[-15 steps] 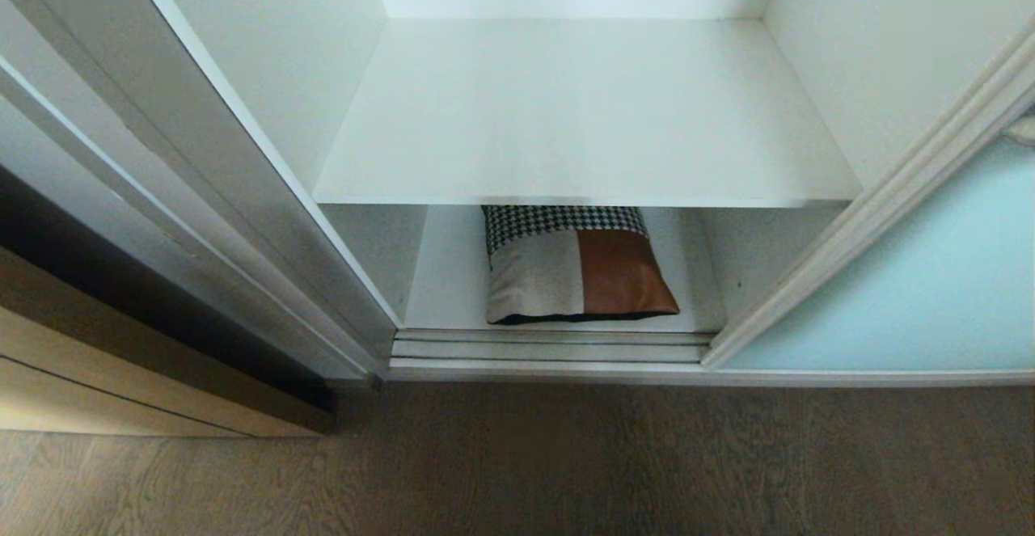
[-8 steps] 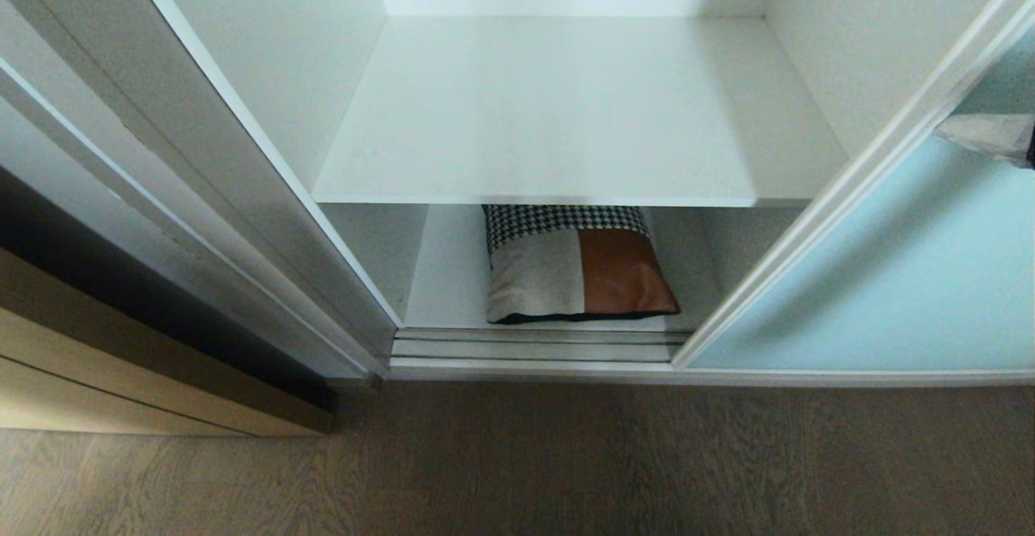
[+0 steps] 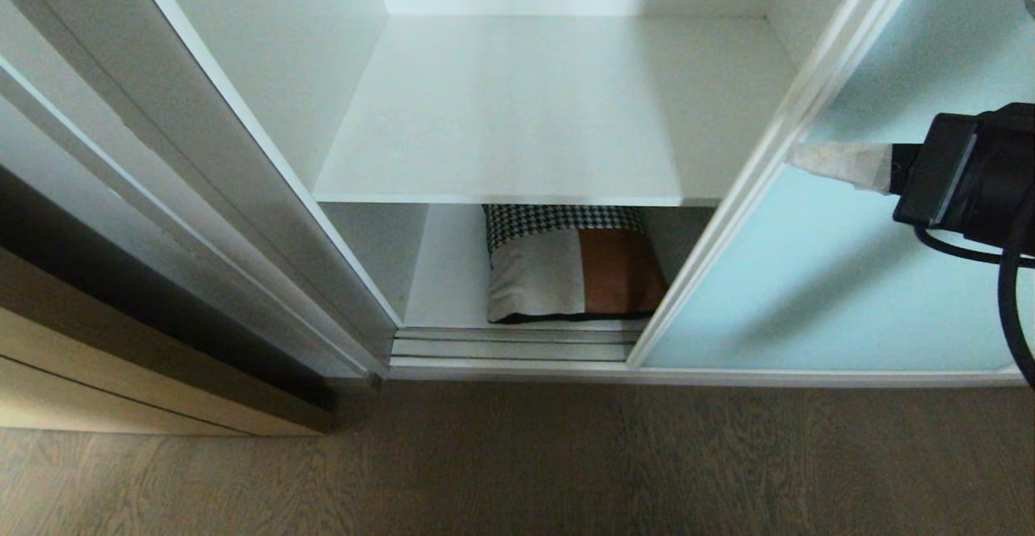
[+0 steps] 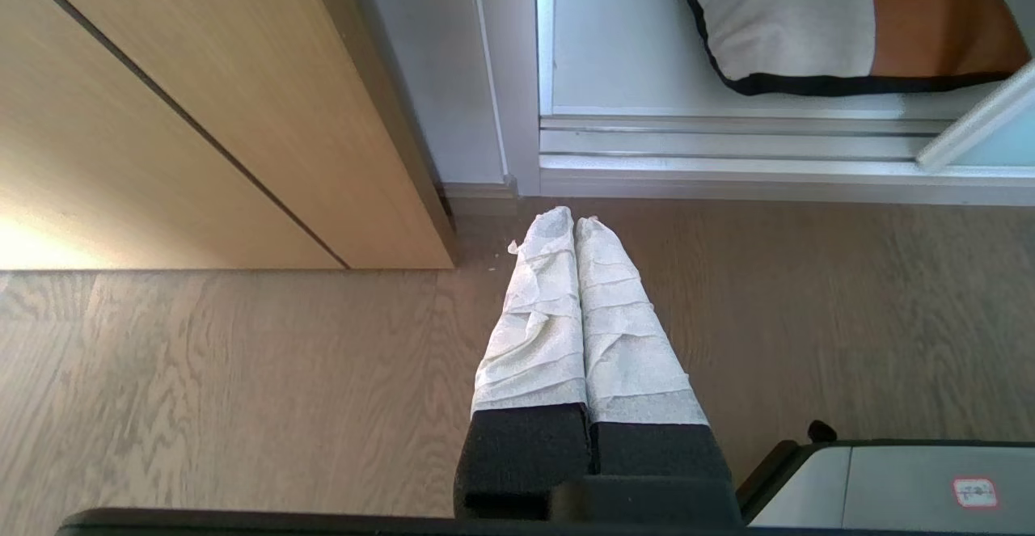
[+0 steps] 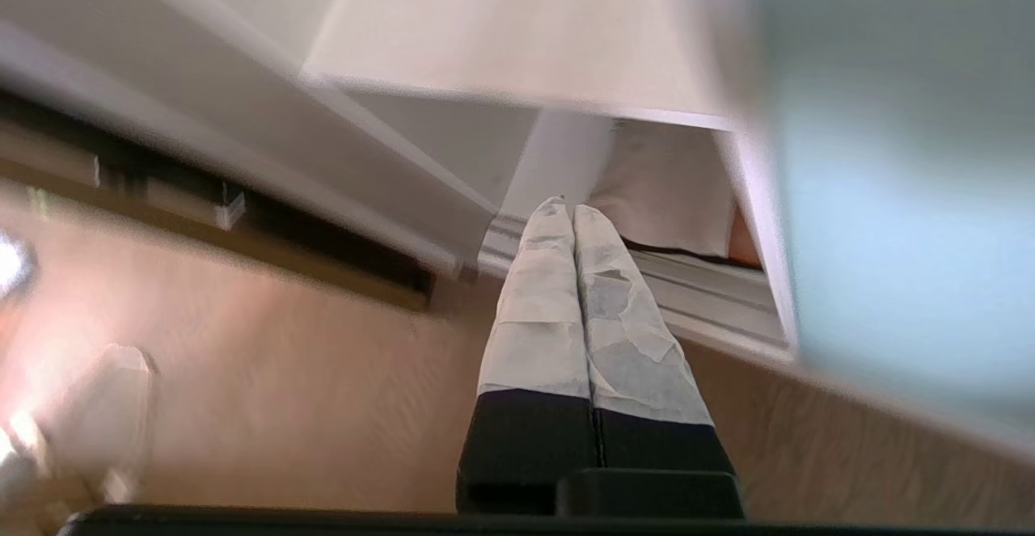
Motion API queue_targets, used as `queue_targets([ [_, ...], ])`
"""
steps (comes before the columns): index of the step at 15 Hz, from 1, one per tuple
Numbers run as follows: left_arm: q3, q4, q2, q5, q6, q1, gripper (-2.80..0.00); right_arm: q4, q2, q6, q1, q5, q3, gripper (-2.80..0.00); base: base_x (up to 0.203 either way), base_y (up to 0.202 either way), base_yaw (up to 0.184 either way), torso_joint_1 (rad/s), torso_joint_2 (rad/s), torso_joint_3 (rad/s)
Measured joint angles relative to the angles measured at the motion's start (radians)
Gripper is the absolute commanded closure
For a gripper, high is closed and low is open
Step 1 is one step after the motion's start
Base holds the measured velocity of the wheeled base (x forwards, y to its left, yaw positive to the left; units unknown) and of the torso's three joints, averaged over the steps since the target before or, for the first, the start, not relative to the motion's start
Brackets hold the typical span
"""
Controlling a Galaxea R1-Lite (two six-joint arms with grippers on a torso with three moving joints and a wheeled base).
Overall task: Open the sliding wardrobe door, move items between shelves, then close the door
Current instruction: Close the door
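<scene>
Our right pincer point(image 3: 796, 156), clenched on nothing, lay tip-first against the silver frame edge of the sliding wardrobe door point(image 3: 849, 277), which stood upright on our right and part-covered the opening. Our left pincer point(image 4: 574, 221), also clenched and empty, hung low over the floor point(image 3: 517, 463), farther off. We counted one cushion point(image 3: 570, 265) on the lower of two shelves point(image 3: 517, 116), one door.

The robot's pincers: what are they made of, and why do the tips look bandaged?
Each pincer has two long tapering fingers wrapped in crinkled white tape over black blocky bases: the left pincer, the right pincer. Why they are wrapped I cannot tell. From the head camera, the right pincer's wrist is a black boxy housing with a black cable looping below.
</scene>
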Motion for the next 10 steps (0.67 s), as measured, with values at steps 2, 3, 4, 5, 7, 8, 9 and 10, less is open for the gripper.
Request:
queue_targets([
  [2, 0.0, 0.0, 0.0, 0.0, 0.0, 0.002, 0.0, -0.018, -0.001, -0.047, 0.073, -0.037, -0.004, 0.0, 0.0, 0.0, 0.0, 0.0, 0.0, 0.0],
  [3, 0.0, 0.0, 0.0, 0.0, 0.0, 0.0, 0.0, -0.025, -0.011, -0.05, 0.099, -0.038, -0.003, 0.0, 0.0, 0.0, 0.0, 0.0, 0.0, 0.0],
  [4, 0.0, 0.0, 0.0, 0.0, 0.0, 0.0, 0.0, -0.023, -0.024, -0.051, 0.116, -0.038, 0.005, 0.0, 0.0, 0.0, 0.0, 0.0, 0.0, 0.0],
  [5, 0.0, 0.0, 0.0, 0.0, 0.0, 0.001, 0.0, -0.019, -0.045, -0.053, 0.133, -0.036, 0.019, 0.0, 0.0, 0.0, 0.0, 0.0, 0.0, 0.0],
  [7, 0.0, 0.0, 0.0, 0.001, 0.0, 0.001, 0.0, -0.01, -0.099, -0.056, 0.17, -0.024, 0.059, 0.0, 0.0, 0.0, 0.0, 0.0, 0.0, 0.0],
  [8, 0.0, 0.0, 0.0, 0.001, 0.0, 0.001, 0.0, 0.007, -0.127, -0.056, 0.187, -0.012, 0.075, 0.0, 0.0, 0.0, 0.0, 0.0, 0.0, 0.0],
  [9, 0.0, 0.0, 0.0, 0.0, 0.0, 0.001, 0.0, 0.032, -0.151, -0.056, 0.198, 0.006, 0.084, 0.0, 0.0, 0.0, 0.0, 0.0, 0.0, 0.0],
  [10, 0.0, 0.0, 0.0, 0.001, 0.0, 0.001, 0.0, 0.059, -0.177, -0.053, 0.205, 0.031, 0.09, 0.0, 0.0, 0.0, 0.0, 0.0, 0.0, 0.0],
])
